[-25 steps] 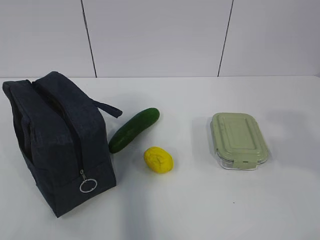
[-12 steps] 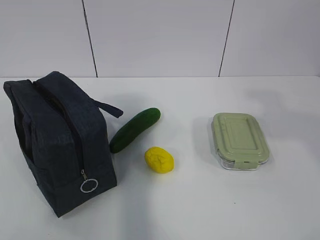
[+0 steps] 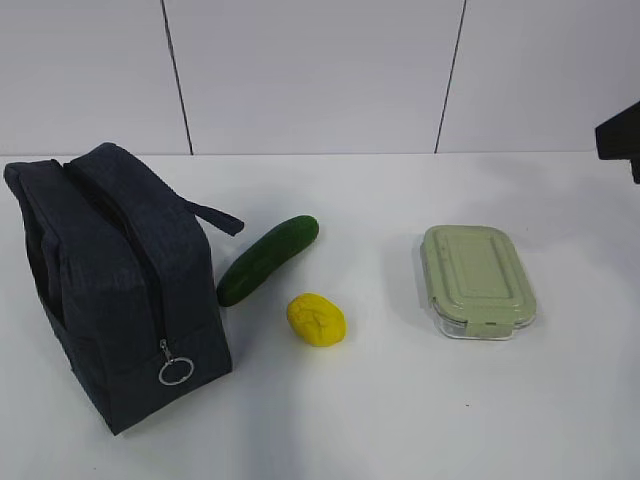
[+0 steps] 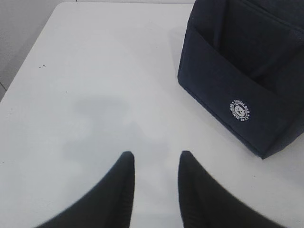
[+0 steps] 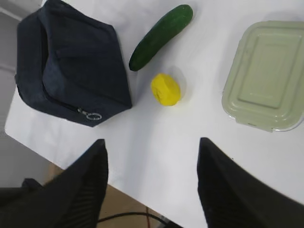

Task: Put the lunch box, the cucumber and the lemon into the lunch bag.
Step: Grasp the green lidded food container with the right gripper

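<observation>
Both hands hang empty above the white surface (image 3: 400,400); the left hand (image 4: 154,159) has its dark fingers (image 4: 124,180) set a modest gap apart, gripping nothing, over a bare stretch just beside the lunch bag (image 4: 247,71), whose side shows a small round white logo (image 4: 241,109); the right hand (image 5: 152,147) is spread wider, also gripping nothing, high over the near edge of the surface and well apart from every object; in the exterior view only a dark piece of that arm (image 3: 620,135) shows at the right edge; the lunch bag (image 3: 115,280) stands at the left, its metal ring pull (image 3: 175,372) hanging low on the front face; the cucumber (image 3: 268,259) lies slantwise just beside the bag; the lemon (image 3: 316,320) sits near the cucumber's lower end, apart from it; the lunch box (image 3: 477,280) rests flat to the right, pale green lid on, well apart from the lemon.
</observation>
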Robot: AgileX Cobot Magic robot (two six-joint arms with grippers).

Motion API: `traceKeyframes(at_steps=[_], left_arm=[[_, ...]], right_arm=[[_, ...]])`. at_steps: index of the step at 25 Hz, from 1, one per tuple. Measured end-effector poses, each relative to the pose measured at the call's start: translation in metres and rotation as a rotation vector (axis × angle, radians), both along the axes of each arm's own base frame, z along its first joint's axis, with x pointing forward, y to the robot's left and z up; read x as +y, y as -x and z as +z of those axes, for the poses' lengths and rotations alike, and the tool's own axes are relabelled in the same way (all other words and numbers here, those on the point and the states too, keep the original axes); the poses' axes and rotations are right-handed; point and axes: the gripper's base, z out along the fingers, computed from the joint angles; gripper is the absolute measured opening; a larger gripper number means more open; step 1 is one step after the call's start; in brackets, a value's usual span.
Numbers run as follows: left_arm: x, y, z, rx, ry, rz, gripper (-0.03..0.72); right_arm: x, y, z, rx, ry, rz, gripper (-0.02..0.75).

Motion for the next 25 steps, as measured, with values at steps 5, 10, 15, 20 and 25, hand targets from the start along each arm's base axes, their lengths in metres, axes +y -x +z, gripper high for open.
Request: traceKeyframes(at_steps=[5, 10, 15, 20, 25], left_arm=[[0.0, 0.0, 0.0, 0.0, 0.0, 0.0, 0.235], [0.0, 0.0, 0.0, 0.0, 0.0, 0.0, 0.235], [0.0, 0.0, 0.0, 0.0, 0.0, 0.0, 0.235], [0.0, 0.0, 0.0, 0.0, 0.0, 0.0, 0.235], [0.0, 0.0, 0.0, 0.0, 0.0, 0.0, 0.235]], right_arm=[[-0.04, -0.034, -0.019, -0.028, -0.175, -0.088, 0.454], [-0.064, -0.05, -0.049, 0.059, -0.15, -0.113, 0.454], [-0.074, -0.065, -0.082, 0.122, -0.116, -0.061, 0.454], [-0.086, -0.089, -0.104, 0.151, -0.122, -0.037, 0.454], [-0.098, -0.111, -0.124, 0.176, -0.11, -0.024, 0.454]])
